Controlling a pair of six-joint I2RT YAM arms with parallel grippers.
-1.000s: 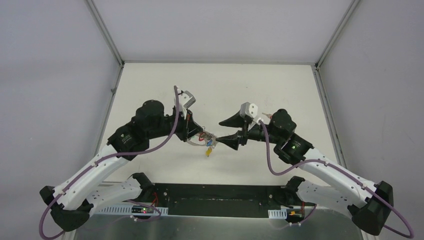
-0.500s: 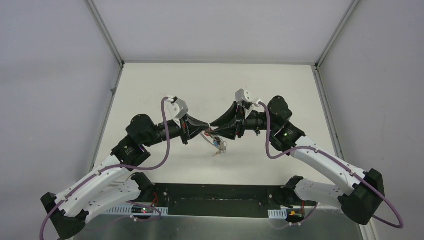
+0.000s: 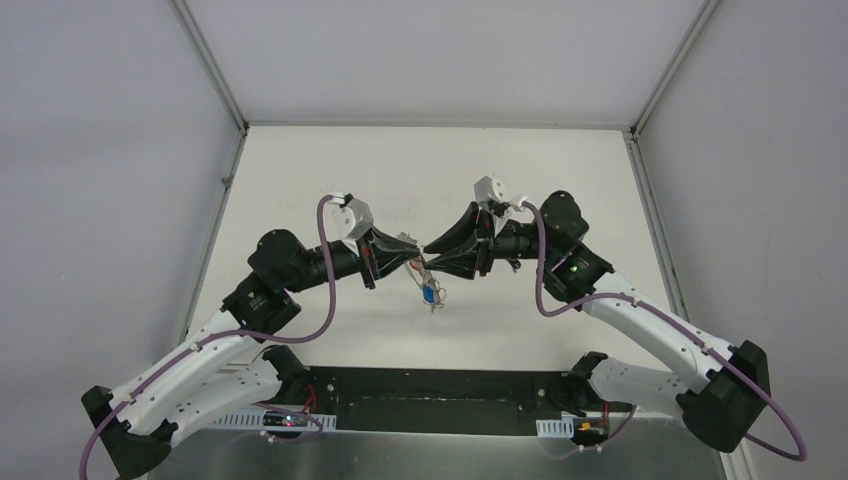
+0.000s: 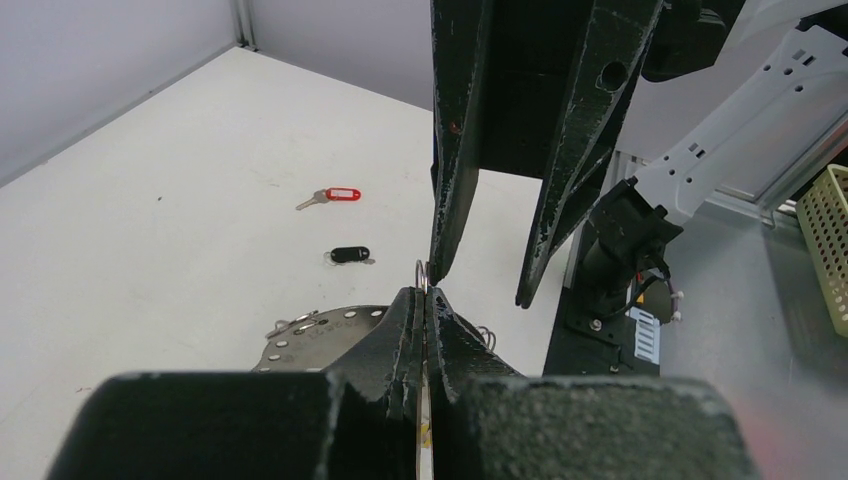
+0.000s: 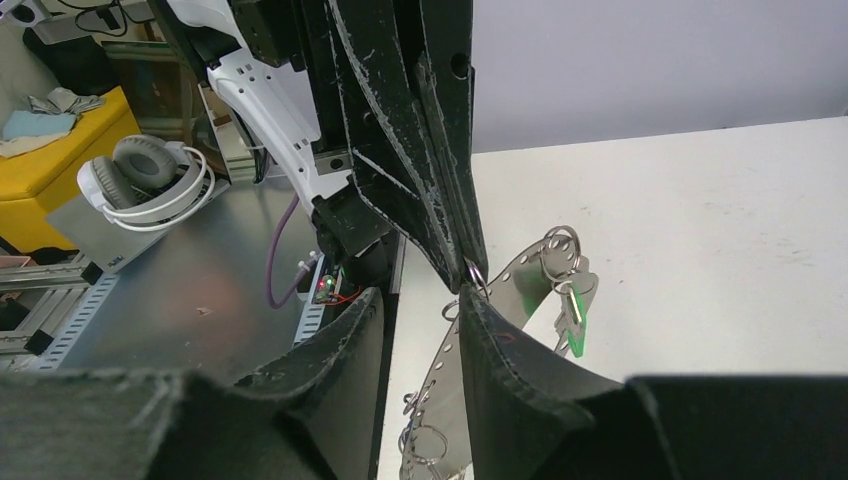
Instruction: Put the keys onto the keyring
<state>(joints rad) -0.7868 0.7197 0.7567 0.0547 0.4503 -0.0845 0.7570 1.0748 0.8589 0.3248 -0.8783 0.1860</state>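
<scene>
My left gripper (image 3: 416, 257) (image 4: 425, 292) is shut on the keyring. A small wire ring (image 4: 421, 275) pokes out of its tips. Below it hangs a curved silvery perforated band (image 5: 520, 285) carrying small rings. Keys dangle there in a bunch (image 3: 432, 293), one of them green-headed (image 5: 575, 310). My right gripper (image 3: 432, 255) (image 5: 420, 295) faces the left one tip to tip. It is open, and one fingertip (image 4: 441, 262) rests against the wire ring, with nothing between its fingers. A red-tagged key (image 4: 335, 195) and a black-tagged key (image 4: 350, 255) lie on the white table.
The black base rail (image 3: 420, 400) runs along the near table edge, with both arm bases on it. Grey walls enclose the white table (image 3: 560, 160). Off the table are headphones (image 5: 150, 180) beside a yellow box and a pale green basket (image 4: 825, 250).
Both arms moved up and towards each other. The left gripper turned and carried the key bunch upward. The right gripper narrowed and now touches the left one's tips.
</scene>
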